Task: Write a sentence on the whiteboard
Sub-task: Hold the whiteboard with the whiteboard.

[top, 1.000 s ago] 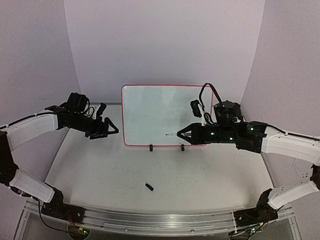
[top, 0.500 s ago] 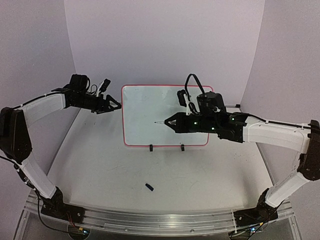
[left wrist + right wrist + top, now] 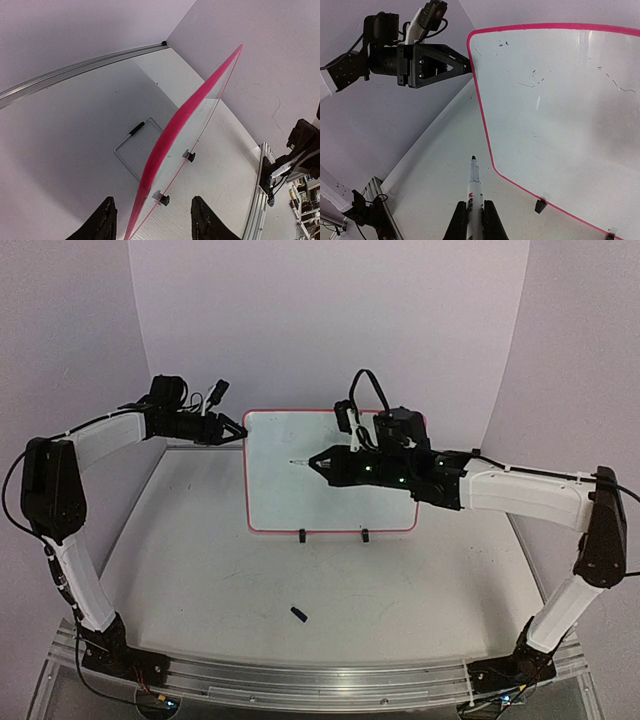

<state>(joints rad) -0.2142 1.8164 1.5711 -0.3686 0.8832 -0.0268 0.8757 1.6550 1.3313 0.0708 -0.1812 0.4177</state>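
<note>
The whiteboard (image 3: 280, 495) is standing upright on its two black clip feet (image 3: 302, 535) toward the far edge of the table (image 3: 200, 570), about midway along it. The left gripper (image 3: 240, 430) is sitting at the board's upper left corner with its fingers apart, one on each side of the pink rim and neither visibly pressing on it. The right gripper (image 3: 474, 220) is clamped on a marker (image 3: 472, 187), whose bare tip is hanging just in front of the upper left part of the white face.

The step in hand looks like bracing the board and starting the first stroke. To do it well, the left fingers should be pinching the rim firmly before the tip lands, since the board is resting only on its feet and a wire stand behind it and could shift. Light, even pressure would suit the thin nib.

The sentence is not yet on the board, which is showing only faint stray marks. Red print on the marker's barrel is too small to read. A small dark cap (image 3: 298, 614) is lying toward the near edge.
</note>
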